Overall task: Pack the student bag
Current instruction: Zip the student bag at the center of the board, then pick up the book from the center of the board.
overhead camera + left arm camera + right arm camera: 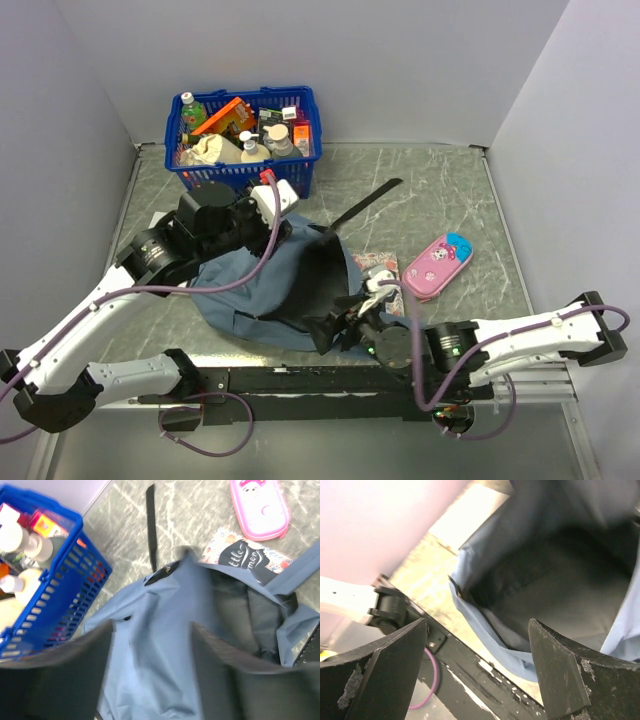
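**Student bag open on tabletop; both pincers open**

The student bag (265, 285) lies mid-tabletop (450, 190), close to the arm bases, with its mouth gaping and the dark lining exposed. The left pincer (150, 635) hovers above the bag's far edge, just beside the blue basket (300, 100). Its jaws are apart and grip nothing (the fabric below is blurred). The right pincer (477, 625) sits at the near rim of the mouth, jaws spread wide and empty. A pink pencil case (438, 265) lies right of the bag. A printed booklet (378, 264) lies between them, partly covered by the bag's edge.

Blue basket (240, 178) of bottles (278, 140) at back; pink pencil case (438, 266) beside booklet (380, 263)
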Controlling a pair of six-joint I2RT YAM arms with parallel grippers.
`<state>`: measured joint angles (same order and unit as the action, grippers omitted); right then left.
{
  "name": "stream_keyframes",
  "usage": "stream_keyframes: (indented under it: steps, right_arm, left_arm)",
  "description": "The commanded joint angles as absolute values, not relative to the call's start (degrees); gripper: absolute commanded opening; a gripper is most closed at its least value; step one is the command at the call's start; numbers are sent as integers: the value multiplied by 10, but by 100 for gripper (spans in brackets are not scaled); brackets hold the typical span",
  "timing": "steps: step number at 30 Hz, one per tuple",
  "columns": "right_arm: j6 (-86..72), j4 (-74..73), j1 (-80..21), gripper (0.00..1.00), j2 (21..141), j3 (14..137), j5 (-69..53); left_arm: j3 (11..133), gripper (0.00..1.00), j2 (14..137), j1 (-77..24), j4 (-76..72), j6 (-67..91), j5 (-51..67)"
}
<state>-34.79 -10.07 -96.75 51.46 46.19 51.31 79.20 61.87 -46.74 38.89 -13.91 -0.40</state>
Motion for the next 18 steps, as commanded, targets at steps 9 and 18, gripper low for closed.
stream_keyframes:
  steps: [9,18]
  right_arm:
    - [-271,-117,-971,100,526,552,496]
    - [-287,-105,-880,100,604,592,346]
  left_arm:
    - [897,96,624,-417,392,-122,-19]
    - [739,97,619,-50,364,-96,35]
